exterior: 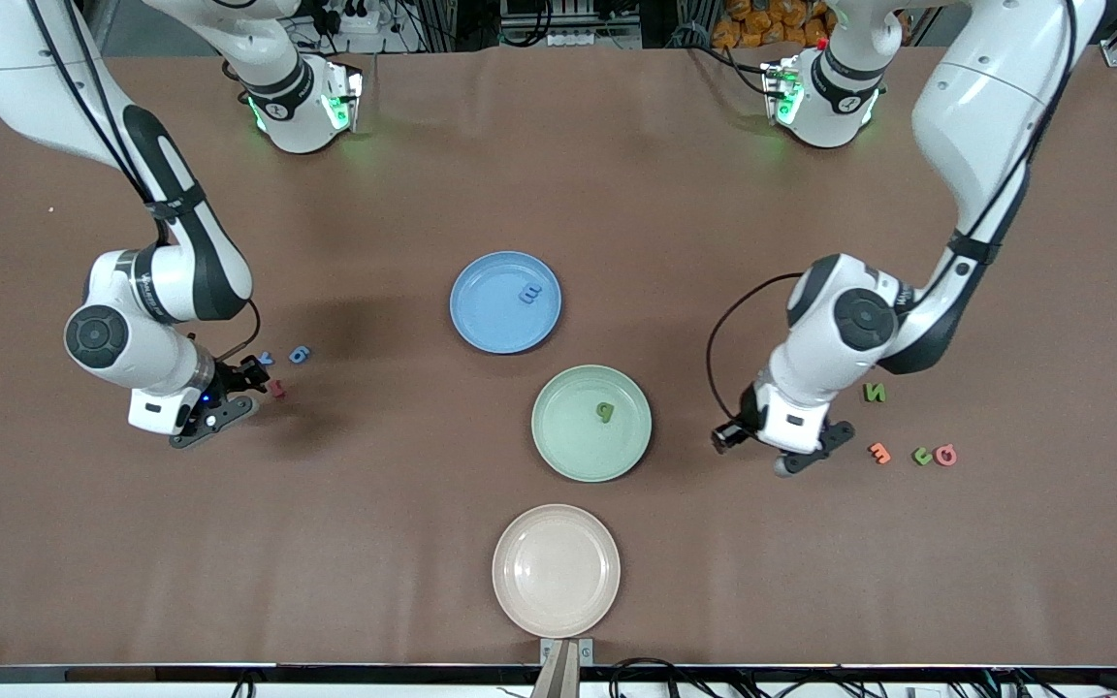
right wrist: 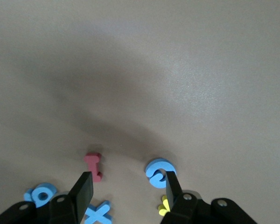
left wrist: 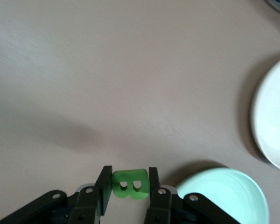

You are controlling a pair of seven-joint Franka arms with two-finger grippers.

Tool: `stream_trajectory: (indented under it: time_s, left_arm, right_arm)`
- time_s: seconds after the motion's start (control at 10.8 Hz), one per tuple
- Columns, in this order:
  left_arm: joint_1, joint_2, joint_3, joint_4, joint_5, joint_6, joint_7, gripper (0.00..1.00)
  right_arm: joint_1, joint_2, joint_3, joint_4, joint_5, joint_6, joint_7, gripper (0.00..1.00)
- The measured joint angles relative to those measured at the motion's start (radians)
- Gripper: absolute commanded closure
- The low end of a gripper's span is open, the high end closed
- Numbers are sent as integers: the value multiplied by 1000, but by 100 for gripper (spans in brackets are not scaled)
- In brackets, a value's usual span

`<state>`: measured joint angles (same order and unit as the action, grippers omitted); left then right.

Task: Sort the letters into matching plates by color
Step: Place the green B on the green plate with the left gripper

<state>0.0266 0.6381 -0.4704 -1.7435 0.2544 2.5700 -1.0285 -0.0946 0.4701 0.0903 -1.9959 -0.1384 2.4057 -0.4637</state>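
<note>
Nearest the front camera we see the beige-pink plate (exterior: 556, 570), bare. Farther from the camera sits the mint green plate (exterior: 590, 423) with one green letter (exterior: 604, 411) lying in it, and farther still the blue plate (exterior: 505, 301), which holds one blue letter (exterior: 528, 292).

Toward the left arm's end of the table we find loose pieces in a short row — an orange letter (exterior: 879, 453), a small green piece (exterior: 922, 456) and a pink letter (exterior: 946, 454) — with a green N (exterior: 875, 392) a little farther from the camera. The left gripper (left wrist: 127, 186) hangs over the bare table between the mint green plate and that row; its fingers are pressed against both sides of a green B (left wrist: 129, 184), held clear of the table.

At the right arm's end, the right gripper (right wrist: 126, 185) is low over a cluster of letters, its fingers (right wrist: 82, 189) parted with nothing between them. Its wrist view shows a red I (right wrist: 94, 166), a blue curled letter (right wrist: 158, 172), a blue X (right wrist: 98, 213), a blue ring-shaped letter (right wrist: 41, 193) and a yellow piece (right wrist: 164, 205) partly hidden by one finger — all resting on the table. The front view shows a blue 6 (exterior: 299, 355) just beside this gripper.
</note>
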Motion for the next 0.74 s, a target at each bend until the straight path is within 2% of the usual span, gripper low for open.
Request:
stream_trajectory:
  time_s: [0.37, 0.46, 0.56, 0.74]
  left_arm:
    - [-145, 3, -3, 28, -1, 0, -40, 100]
    - [-175, 8, -3, 40, -1, 0, -60, 93]
    - [-202, 15, -3, 54, -1, 0, -79, 1]
    - [-263, 26, 11, 89, -1, 0, -113, 0]
  right_arm:
    - [-3, 35, -24, -2, 0, 61, -78, 32]
    - [-4, 40, -28, -5, 0, 72, -89, 32]
    - [-6, 43, -33, -13, 0, 91, -96, 32]
    - [-10, 47, -39, -36, -8, 125, -111, 34]
